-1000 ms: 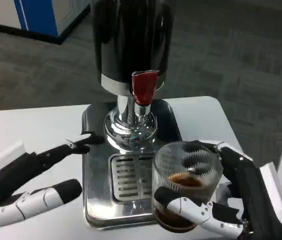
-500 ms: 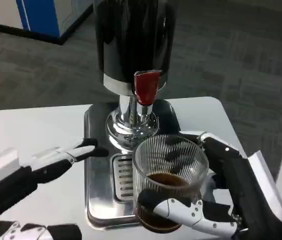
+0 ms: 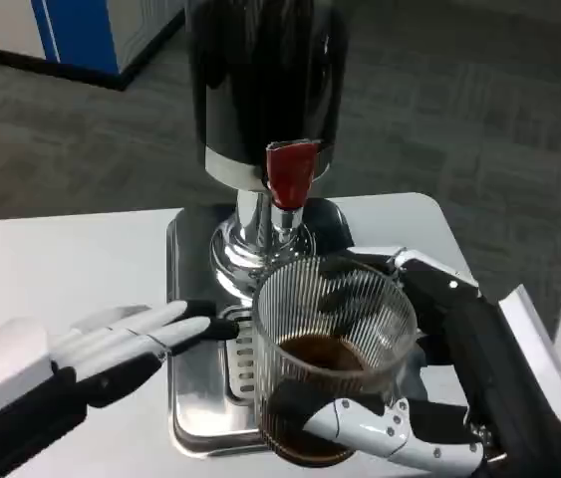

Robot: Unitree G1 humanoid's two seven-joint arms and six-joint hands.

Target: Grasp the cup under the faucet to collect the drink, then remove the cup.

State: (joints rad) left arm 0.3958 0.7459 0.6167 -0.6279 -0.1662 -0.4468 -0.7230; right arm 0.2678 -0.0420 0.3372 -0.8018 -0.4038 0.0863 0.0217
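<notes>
Since the earlier frames the cup [image 3: 328, 360] has risen and come toward the camera, shifting left over part of the drip grate [image 3: 245, 344] and closer to being under the red tap [image 3: 290, 171]; the left hand [image 3: 126, 344] has also shifted inward, fingertips now near the left part of the grate. The right hand [image 3: 429, 398] grasps the cup: a finger wraps across the lower front wall, others curl round the far side. The left hand holds nothing, fingers extended and close together. The cup sits over the front right part of the steel tray [image 3: 192, 423], apparently lifted, though contact underneath is hidden. Judgement on handling: clear ribbed glass or hard plastic, stiff, likely breakable, with walls that could be slick if wet; the ribs should give some bite. The dark drink fills roughly the lower part, so moderate weight and sloshing if tilted; keep it upright. The grip low on the body, around the liquid level, looks sound; the rim should be left alone. The dispenser [image 3: 265, 90] stands at the back of the tray on a chrome pedestal. The tray rests on a white table [image 3: 71, 259] whose right edge is near the right hand. Beyond lies grey carpet [image 3: 469, 110], with a blue-and-white cabinet [image 3: 81, 30] at upper left.
</notes>
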